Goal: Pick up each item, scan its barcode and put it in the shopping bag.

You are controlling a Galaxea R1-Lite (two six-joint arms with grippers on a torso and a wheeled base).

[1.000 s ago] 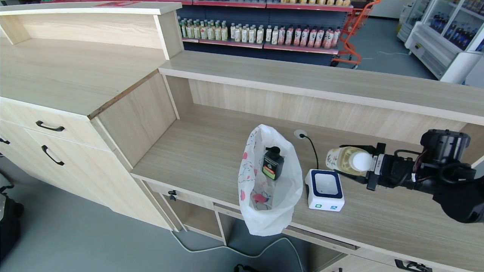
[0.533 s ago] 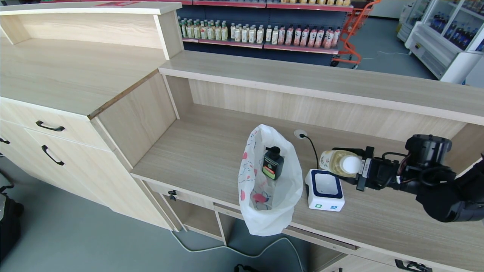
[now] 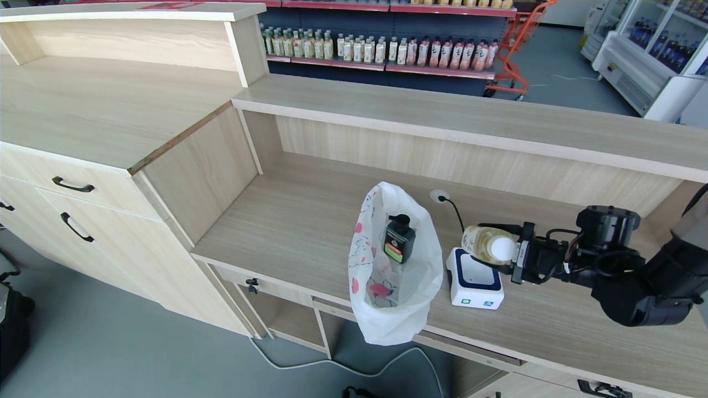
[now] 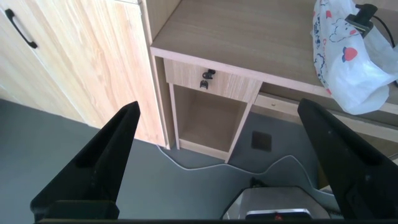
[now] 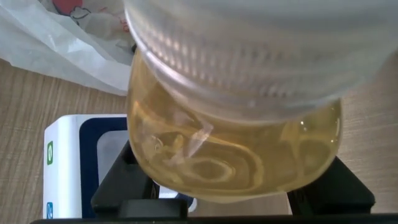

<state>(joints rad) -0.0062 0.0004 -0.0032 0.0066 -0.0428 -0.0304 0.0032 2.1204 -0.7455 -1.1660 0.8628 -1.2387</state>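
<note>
My right gripper (image 3: 496,247) is shut on a bottle of yellow drink with a white cap (image 3: 487,244), held sideways just above the far edge of the white-and-blue barcode scanner (image 3: 474,277). In the right wrist view the bottle (image 5: 236,137) looms close over the scanner (image 5: 84,162). Left of the scanner a white shopping bag (image 3: 391,265) stands open on the counter with a dark pump bottle (image 3: 399,239) inside. My left gripper (image 4: 217,155) hangs open above counter height, over the grey floor, and the bag (image 4: 348,56) shows far off.
The scanner's black cable (image 3: 457,213) runs to a grommet at the back of the counter (image 3: 298,221). A raised ledge (image 3: 453,119) walls the far side, and a taller cabinet (image 3: 88,110) stands to the left. Shelves of bottles (image 3: 381,50) stand behind.
My right arm has carried the bottle leftward and slightly down, from right of the scanner to above its far edge. Bag and scanner have not moved.
</note>
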